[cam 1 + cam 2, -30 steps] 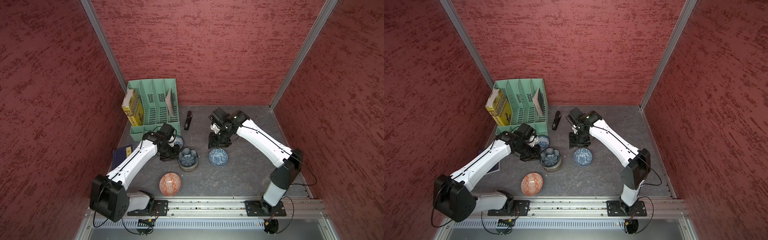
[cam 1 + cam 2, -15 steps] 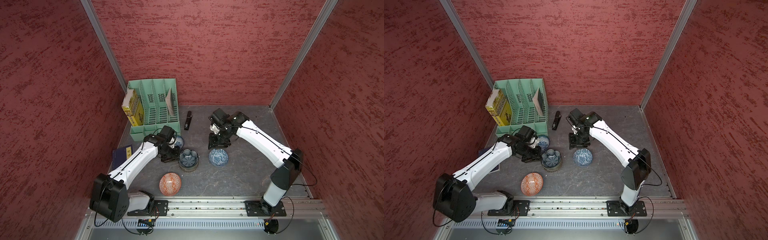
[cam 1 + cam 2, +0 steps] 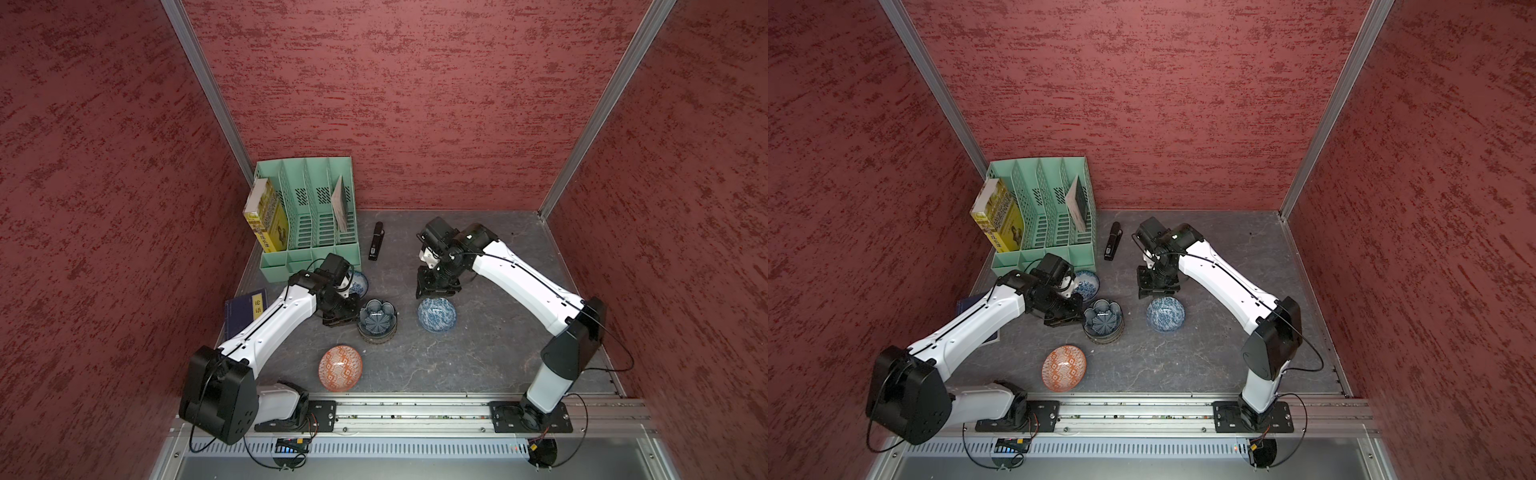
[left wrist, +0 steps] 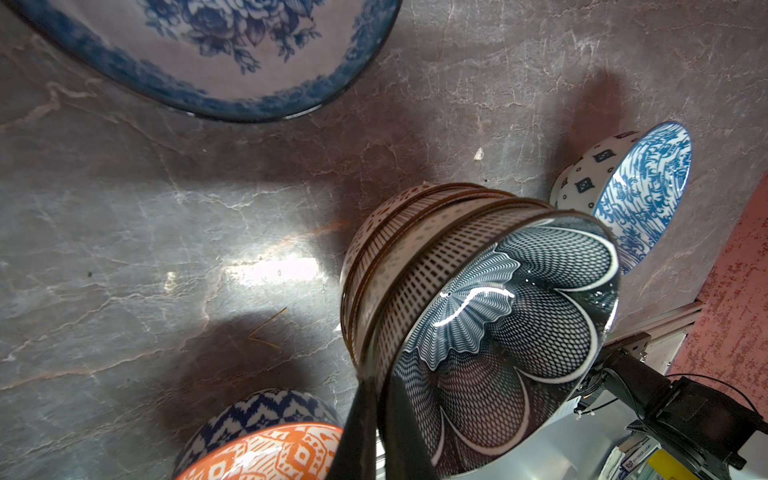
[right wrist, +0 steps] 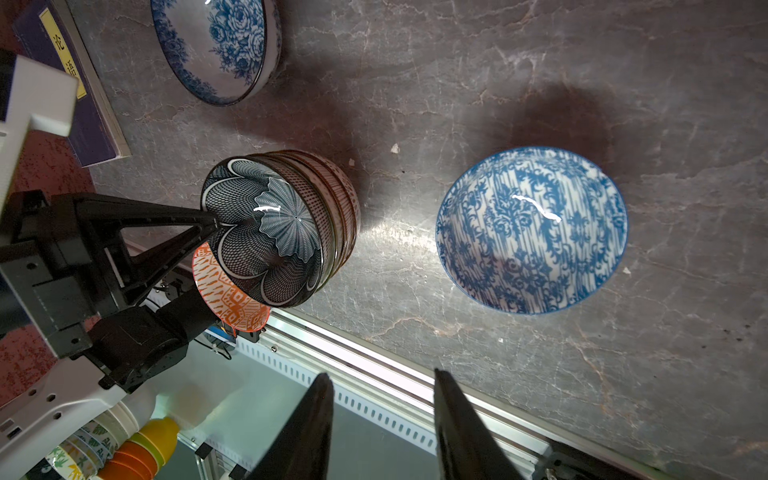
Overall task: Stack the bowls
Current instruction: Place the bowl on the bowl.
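Grey marbled worktop (image 3: 478, 357), dead centre the dark-blue flower bowl (image 3: 376, 316) crowns the stack (image 3: 376, 338), lowered slightly this past second, left tool (image 4: 376, 415) still clenched on its rim at 9 o'clock, right tool (image 5: 382, 374) gaping empty at 12 o'clock of the loose blue-white bowl (image 5: 532, 228), so a release looks due.

Red textured walls (image 3: 415, 104), grey marbled floor (image 3: 478, 361)

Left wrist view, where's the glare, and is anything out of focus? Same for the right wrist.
Left wrist view: a white glare patch on the table, a highlight streak in the dark flower bowl, near left fingers soft. Right wrist view: a streak on the blue-white bowl; right fingers blurred.
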Controlling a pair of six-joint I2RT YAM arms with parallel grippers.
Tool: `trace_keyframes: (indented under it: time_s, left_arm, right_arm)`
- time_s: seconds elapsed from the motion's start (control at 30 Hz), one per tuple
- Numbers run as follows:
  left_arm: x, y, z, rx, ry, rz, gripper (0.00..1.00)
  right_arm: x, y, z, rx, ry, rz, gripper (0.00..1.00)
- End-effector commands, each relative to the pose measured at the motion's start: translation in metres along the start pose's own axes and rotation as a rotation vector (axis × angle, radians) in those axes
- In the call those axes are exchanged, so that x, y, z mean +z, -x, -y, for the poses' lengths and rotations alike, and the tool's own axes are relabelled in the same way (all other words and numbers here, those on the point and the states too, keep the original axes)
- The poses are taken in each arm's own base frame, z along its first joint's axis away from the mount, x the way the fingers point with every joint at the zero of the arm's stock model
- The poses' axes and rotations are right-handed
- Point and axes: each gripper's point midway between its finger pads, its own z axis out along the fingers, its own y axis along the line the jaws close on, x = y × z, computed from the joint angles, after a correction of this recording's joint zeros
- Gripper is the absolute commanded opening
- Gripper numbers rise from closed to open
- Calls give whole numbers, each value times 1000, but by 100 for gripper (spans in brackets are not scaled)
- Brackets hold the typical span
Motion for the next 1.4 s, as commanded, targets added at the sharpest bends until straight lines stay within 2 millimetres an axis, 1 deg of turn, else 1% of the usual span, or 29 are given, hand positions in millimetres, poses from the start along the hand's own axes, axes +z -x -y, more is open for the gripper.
trace_keyframes:
  time_s: [0.0, 0.2, 0.5, 0.53, 0.63, 0.73, 0.77, 0.87, 1.03, 1.17, 1.3, 1.37]
  left_arm:
    - [-3, 3, 6, 13, -33, 26, 0]
    - [2, 1, 3, 10, -21, 16, 0]
    - [3, 0, 5, 15, -25, 12, 0]
    - [3, 0, 5, 15, -24, 11, 2]
    - [2, -1, 5, 17, -24, 11, 15]
    - [-2, -1, 5, 19, -21, 19, 32]
    - [-4, -1, 5, 20, -19, 23, 37]
    - [-12, 0, 3, 21, 3, 41, 46]
    - [-35, 9, 0, 17, 25, 105, 50]
    - [-57, 16, -12, -35, 35, 177, 50]
    - [-68, 6, -25, -95, 36, 165, 50]
    - [-69, -5, -29, -110, 45, 142, 51]
  right_arm:
    - [-7, -2, -4, -15, 30, 16, 42]
    - [-5, -3, -2, -16, 23, 15, 41]
    - [-2, -5, 1, -14, 20, 11, 41]
    - [-2, -5, 1, -14, 19, 13, 41]
    - [-2, -5, 2, -13, 15, 13, 42]
    - [-1, -5, 3, -13, 14, 14, 43]
    - [-2, -5, 2, -13, 14, 14, 43]
    - [-1, -5, 3, -14, 14, 14, 43]
    - [-1, -5, 3, -16, 13, 15, 43]
    - [-3, -5, 4, -25, 10, 26, 44]
    - [-3, -2, 6, -41, -3, 44, 45]
    - [-1, 1, 11, -46, -26, 57, 46]
